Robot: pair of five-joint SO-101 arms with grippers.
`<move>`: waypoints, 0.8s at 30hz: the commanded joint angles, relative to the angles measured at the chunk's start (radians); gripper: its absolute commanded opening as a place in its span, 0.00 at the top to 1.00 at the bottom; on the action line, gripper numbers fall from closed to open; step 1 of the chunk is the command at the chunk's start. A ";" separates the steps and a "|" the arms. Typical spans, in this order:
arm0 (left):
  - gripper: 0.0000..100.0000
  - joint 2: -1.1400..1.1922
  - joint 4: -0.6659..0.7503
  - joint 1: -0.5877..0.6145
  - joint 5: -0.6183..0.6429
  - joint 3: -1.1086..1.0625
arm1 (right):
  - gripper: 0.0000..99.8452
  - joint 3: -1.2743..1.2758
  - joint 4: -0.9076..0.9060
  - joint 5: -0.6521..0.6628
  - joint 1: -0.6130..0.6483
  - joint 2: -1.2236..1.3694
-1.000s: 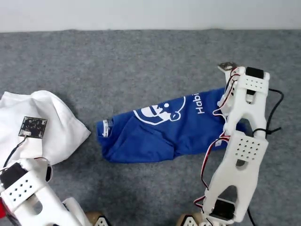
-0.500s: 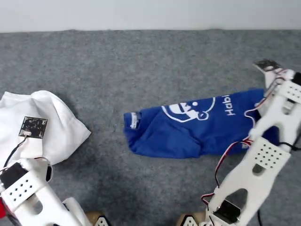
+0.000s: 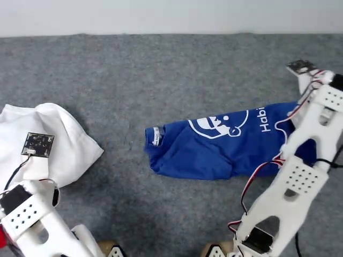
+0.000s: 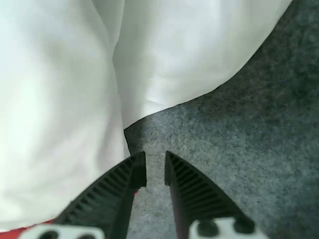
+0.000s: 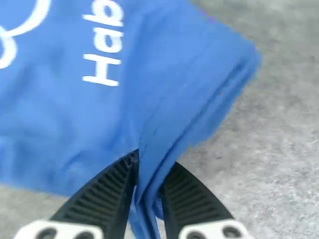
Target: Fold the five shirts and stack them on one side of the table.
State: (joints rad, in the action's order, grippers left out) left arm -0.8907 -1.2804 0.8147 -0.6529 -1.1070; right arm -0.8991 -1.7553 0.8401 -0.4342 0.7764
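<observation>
At one end of folded blue printed cotton shirt (image 3: pixel 214 150): right gripper (image 5: pixel 149 162) pinching fabric; likely repositioning; next, folding it further.

The table (image 3: pixel 161 69) I work at is covered in a grey, felt-like cloth with a rough, speckled nap. Close under my wrists I can see its fibres plainly. Along the far side runs a plain pale wall (image 3: pixel 171 16), meeting the grey in a straight line. The light falls soft and even, and what shadows lie on the cloth are faint.
</observation>
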 commanded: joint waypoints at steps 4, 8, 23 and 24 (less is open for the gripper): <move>0.93 -0.017 0.003 0.000 -0.008 0.008 | 0.99 0.279 -0.042 -0.054 0.122 -0.361; 0.93 -0.017 0.003 0.000 -0.008 0.004 | 0.99 0.404 -0.042 -0.130 0.248 -0.512; 0.93 -0.017 -0.002 0.000 -0.008 0.008 | 0.99 0.499 -0.007 -0.442 0.783 -0.619; 0.93 -0.017 -0.002 0.000 -0.008 0.008 | 0.99 0.500 -0.002 -0.460 0.803 -0.619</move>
State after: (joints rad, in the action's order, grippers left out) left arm -0.8907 -1.2804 0.8147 -0.6529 -1.1070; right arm -0.3943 -1.7538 0.4258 0.3115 0.2117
